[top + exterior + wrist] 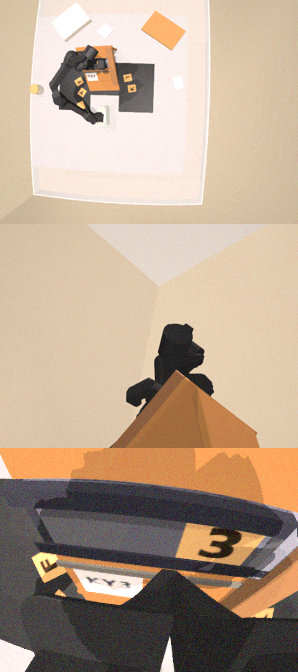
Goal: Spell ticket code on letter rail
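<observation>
The orange board (102, 86) (40, 463) holds a dark letter rail (150, 493). The ticket (92, 77) (107, 585) reads KY3 in the wrist view. A tile marked 3 (187, 543) sits upright-reading in the rail, near its right end in the wrist view. My gripper (167, 576) is shut and empty, its tips just below the rail in that view. Loose tiles lie beside the board: F (79, 81) (46, 565), Y (82, 92) and a partly hidden tile (81, 104) on the left, L (127, 78) and K (132, 88) on the right. The arm hides the rail in the top view.
Dark mats (143, 101) lie on both sides of the board. The arm's pale base block (106, 116) is in front. A yellow-topped cylinder (34, 89) stands near the left edge. A white box (70, 21), an orange slab (163, 30) and white cards (105, 30) (178, 82) lie farther out.
</observation>
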`<state>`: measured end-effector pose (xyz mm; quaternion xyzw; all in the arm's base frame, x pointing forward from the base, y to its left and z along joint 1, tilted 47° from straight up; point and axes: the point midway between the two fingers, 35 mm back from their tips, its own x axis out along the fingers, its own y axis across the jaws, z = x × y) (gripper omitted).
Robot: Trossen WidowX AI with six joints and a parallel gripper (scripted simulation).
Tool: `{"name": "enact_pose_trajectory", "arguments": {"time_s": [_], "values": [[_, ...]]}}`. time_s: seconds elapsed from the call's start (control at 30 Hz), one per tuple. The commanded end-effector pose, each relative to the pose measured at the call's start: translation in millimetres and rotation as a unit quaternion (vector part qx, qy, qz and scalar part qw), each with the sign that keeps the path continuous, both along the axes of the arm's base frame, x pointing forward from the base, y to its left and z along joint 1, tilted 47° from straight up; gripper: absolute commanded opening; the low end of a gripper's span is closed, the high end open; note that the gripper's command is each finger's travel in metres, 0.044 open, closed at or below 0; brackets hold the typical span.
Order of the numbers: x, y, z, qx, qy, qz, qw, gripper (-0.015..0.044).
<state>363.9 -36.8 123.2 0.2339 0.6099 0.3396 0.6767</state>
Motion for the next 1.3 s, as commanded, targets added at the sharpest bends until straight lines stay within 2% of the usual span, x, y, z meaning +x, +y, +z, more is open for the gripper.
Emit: {"name": "enact_pose_trajectory", "arguments": {"time_s": [0.0,1.27], "values": [[0,0,-1,-0.001,0.004,0.006,1.000,0.0000],[13,11,-8,0.004,0.012,0.015,1.000,0.0000]]}}
